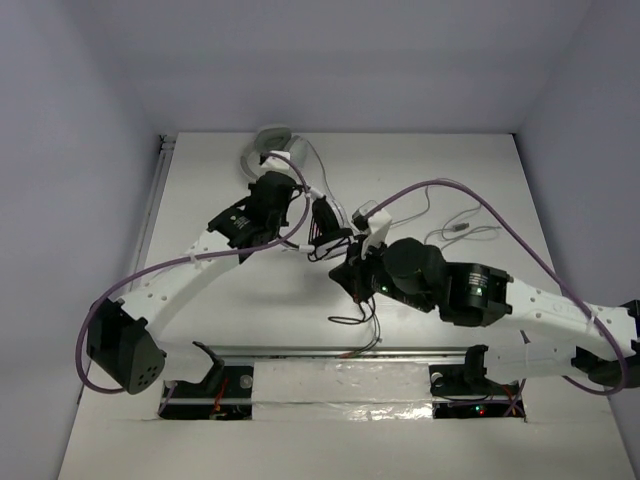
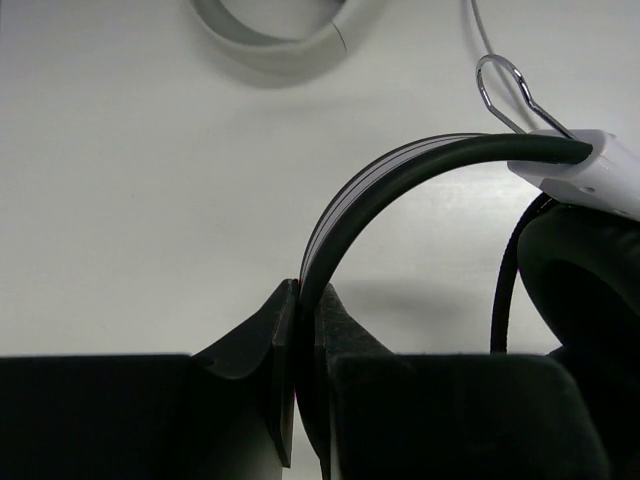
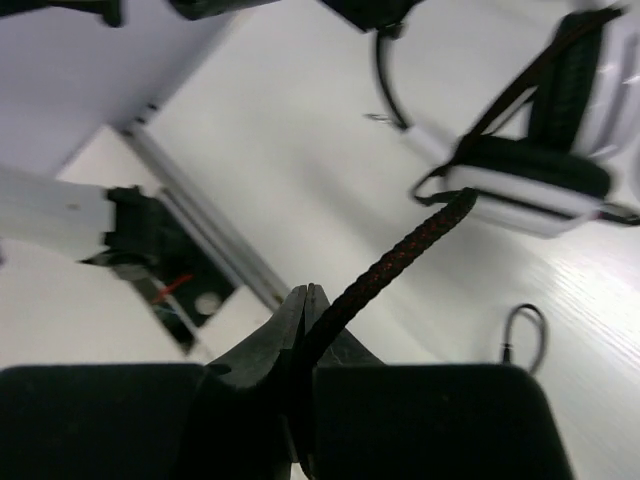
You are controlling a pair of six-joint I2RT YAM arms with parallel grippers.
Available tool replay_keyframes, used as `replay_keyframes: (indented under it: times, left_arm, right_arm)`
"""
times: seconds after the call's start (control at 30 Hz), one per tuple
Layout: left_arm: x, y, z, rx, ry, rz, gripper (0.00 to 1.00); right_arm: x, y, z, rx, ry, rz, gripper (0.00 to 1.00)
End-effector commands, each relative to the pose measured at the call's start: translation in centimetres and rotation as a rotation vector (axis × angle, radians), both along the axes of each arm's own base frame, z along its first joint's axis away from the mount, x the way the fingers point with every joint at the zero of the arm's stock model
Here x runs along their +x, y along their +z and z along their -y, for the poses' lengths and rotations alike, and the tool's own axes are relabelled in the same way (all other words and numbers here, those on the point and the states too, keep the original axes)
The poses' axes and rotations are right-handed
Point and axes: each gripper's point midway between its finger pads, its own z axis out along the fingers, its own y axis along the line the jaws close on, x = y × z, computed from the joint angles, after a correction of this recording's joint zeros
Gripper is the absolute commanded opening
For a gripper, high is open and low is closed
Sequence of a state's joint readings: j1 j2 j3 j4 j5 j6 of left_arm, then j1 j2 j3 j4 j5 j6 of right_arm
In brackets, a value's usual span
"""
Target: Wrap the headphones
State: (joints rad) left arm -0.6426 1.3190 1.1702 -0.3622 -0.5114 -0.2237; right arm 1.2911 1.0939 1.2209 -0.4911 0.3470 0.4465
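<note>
Matte white table (image 1: 450, 160), mid-surface. I see the left gripper (image 2: 305, 300) pinching the smooth curved headband (image 2: 400, 165) of the headphones (image 3: 530, 185). The right gripper (image 3: 305, 300) is clamped on the braided black cable (image 3: 400, 255).

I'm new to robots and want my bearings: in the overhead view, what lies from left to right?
The left arm's black elbow → left pincer → headphones → light grey cable; the right pincer overlaps the headphones, so I skip it.

A robotics lab test cell: a bare white bench (image 1: 440, 160) boxed in by plain pale walls (image 1: 70, 120), with a white left arm (image 1: 190, 272) and right arm (image 1: 545, 305) bolted along a metal rail (image 1: 300, 350) at its near edge.
</note>
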Motion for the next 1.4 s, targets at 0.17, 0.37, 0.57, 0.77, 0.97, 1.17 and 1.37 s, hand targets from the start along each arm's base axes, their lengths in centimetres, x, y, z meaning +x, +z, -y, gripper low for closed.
replay_keyframes:
  times: [0.17,0.37,0.57,0.77,0.97,1.17,1.37]
  left_arm:
    - [-3.3,0.6,3.3,0.031,-0.238,-0.016,0.00]
    - [-4.5,0.1,4.3,0.046,-0.325,-0.052,0.00]
    - [-5.7,1.0,6.5,-0.013,-0.458,-0.054,0.00]
    - [-6.6,3.7,8.5,-0.099,-0.568,-0.016,0.00]
    - [-7.4,7.0,9.4,-0.166,-0.633,0.037,0.00]
    - [-7.9,9.6,10.5,-0.241,-0.698,0.082,0.00]
    - [-6.9,12.1,9.9,-0.306,-0.679,0.132,0.00]
  right_arm:
    - [4.9,-1.1,4.7,-0.276,-0.177,0.123,0.00]
    - [6.9,-1.1,7.3,-0.336,-0.203,0.139,0.00]
    - [9.6,-2.2,10.4,-0.417,-0.341,0.142,0.00]
    - [12.6,-2.9,11.0,-0.437,-0.483,0.156,0.00]
    - [14.1,-2.9,11.7,-0.437,-0.584,0.173,0.00]
    - [14.0,-3.6,11.9,-0.324,-0.599,0.141,0.00]
    - [13.5,-4.7,11.5,-0.237,-0.599,0.109,0.02]
